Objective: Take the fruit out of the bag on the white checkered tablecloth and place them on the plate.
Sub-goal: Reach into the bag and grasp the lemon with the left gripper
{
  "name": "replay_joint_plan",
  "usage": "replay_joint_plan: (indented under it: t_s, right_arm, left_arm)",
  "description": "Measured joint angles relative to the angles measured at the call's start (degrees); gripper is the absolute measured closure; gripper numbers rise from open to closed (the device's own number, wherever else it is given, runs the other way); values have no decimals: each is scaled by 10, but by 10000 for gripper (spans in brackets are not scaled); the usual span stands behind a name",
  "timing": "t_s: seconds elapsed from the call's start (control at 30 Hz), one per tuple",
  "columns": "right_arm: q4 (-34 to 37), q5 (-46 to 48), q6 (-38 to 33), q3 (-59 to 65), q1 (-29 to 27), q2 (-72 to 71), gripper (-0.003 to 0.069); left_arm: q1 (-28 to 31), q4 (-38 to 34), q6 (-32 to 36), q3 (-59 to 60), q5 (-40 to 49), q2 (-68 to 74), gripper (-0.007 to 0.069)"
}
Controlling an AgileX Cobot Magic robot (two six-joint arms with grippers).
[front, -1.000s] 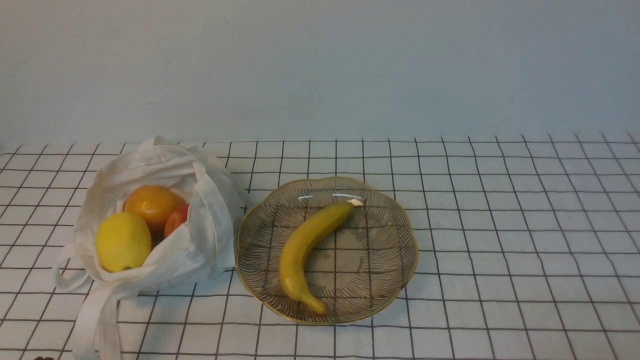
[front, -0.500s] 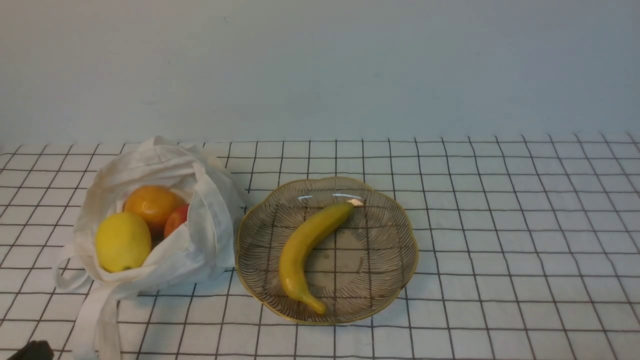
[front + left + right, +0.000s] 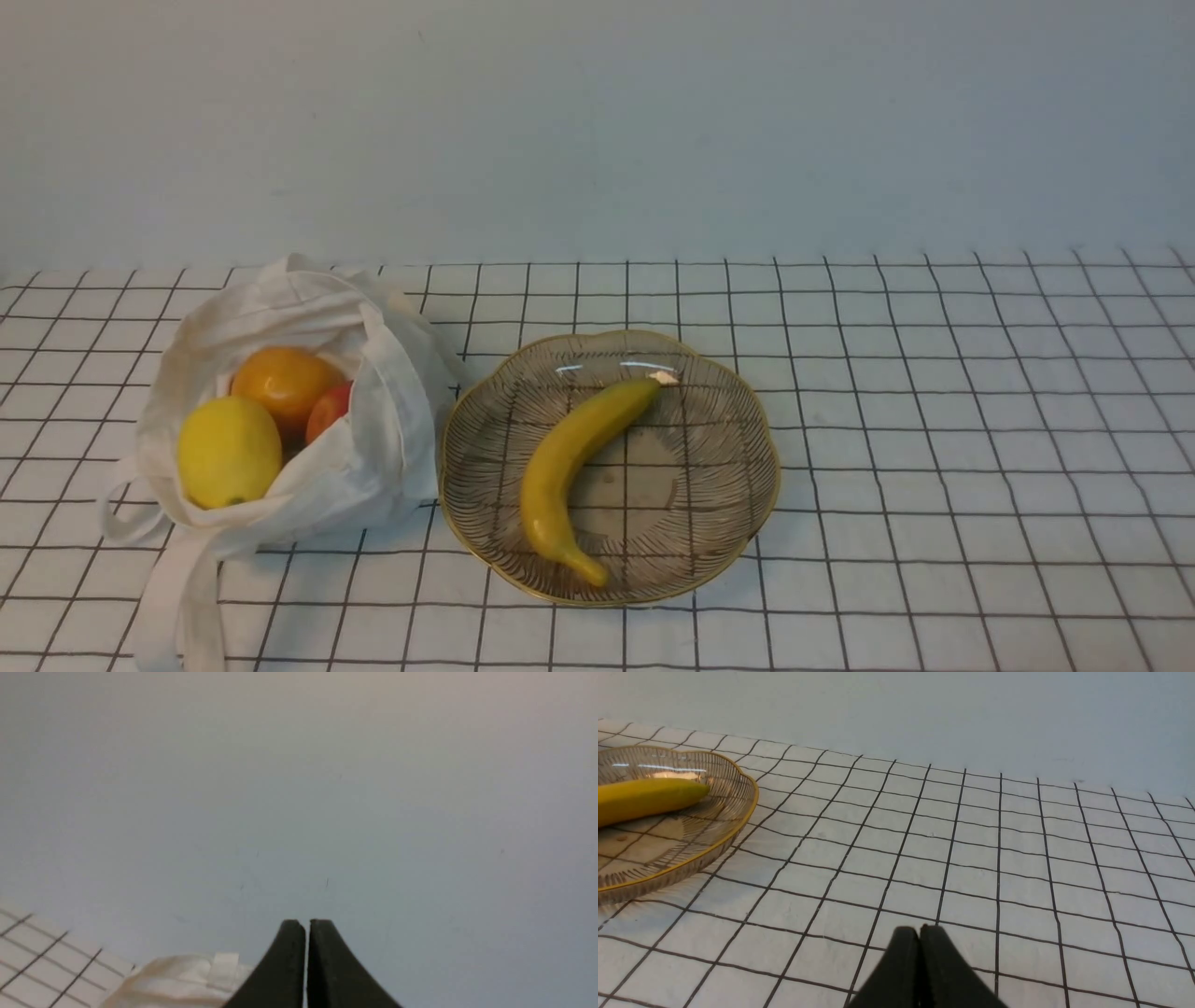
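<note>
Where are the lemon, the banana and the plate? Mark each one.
lemon (image 3: 229, 451): front view, centre of its skin.
banana (image 3: 563, 457): front view, middle of its body.
plate (image 3: 705, 467): front view, bare glass right of the banana.

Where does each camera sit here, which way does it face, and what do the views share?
Front view: between the arms, facing forward over the tablecloth at the bag and the plate holding a banana; no arm shows.
Left wrist view: on the left arm, facing mostly the wall, bag at the edge; left gripper shut.
Right wrist view: on the right arm, looking low across the tablecloth toward the plate; right gripper shut.
Shared: front and right wrist show plate and banana; front and left wrist, the bag.
</note>
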Motion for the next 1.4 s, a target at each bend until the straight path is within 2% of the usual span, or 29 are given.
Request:
replay_joint_plan:
  t_s: [0.17, 0.23, 0.3, 0.37, 0.4, 0.47, 0.57, 0.6, 0.63, 0.7, 0.73, 0.8, 0.87, 1.0, 1.1, 1.3, 1.37, 1.4]
  right_arm:
    - [0, 0, 0, 0, 0, 0, 673]
    - [0, 0, 0, 0, 0, 0, 673]
    - [0, 0, 0, 0, 0, 0, 673]
    - [0, 0, 0, 0, 0, 0, 673]
    - [0, 0, 0, 0, 0, 0, 673]
    - [0, 0, 0, 0, 0, 0, 673]
    - [0, 0, 0, 0, 0, 0, 673]
    - [0, 0, 0, 0, 0, 0, 673]
    - [0, 0, 0, 0, 0, 0, 673]
    - [0, 0, 0, 0, 0, 0, 673]
    - [0, 0, 0, 0, 0, 0, 673]
    - [0, 0, 0, 0, 0, 0, 673]
    - [0, 0, 0, 0, 0, 0, 673]
    - [0, 0, 0, 0, 0, 0, 673]
    - [0, 0, 0, 0, 0, 0, 673]
    - [0, 0, 0, 0, 0, 0, 673]
    - [0, 0, 0, 0, 0, 0, 673]
    - [0, 0, 0, 0, 0, 0, 673]
  left_arm:
    - [0, -5, 5, 0, -73, 0, 632]
    - [0, -28, 20, -7, -126, 8, 632]
    - [0, -44, 35, -30, -123, 29, 632]
    - [0, -51, 70, -81, -81, 65, 632]
    - [0, -50, 125, -155, 10, 112, 632]
    - [0, -49, 156, -193, 68, 156, 632]
    - [0, -43, 234, -305, 259, 259, 632]
    - [0, -39, 255, -357, 361, 325, 632]
    - [0, -38, 257, -363, 374, 325, 632]
    - [0, -25, 269, -431, 511, 430, 632]
    - [0, -25, 269, -436, 519, 437, 632]
    - [1, 2, 259, -487, 602, 536, 632]
    - [4, 18, 243, -507, 626, 567, 632]
    - [55, 70, 158, -587, 697, 691, 632]
    - [82, 86, 139, -626, 717, 754, 632]
    - [89, 89, 177, -662, 725, 830, 593]
    - [89, 90, 192, -664, 710, 847, 546]
    - [89, 90, 197, -665, 692, 859, 496]
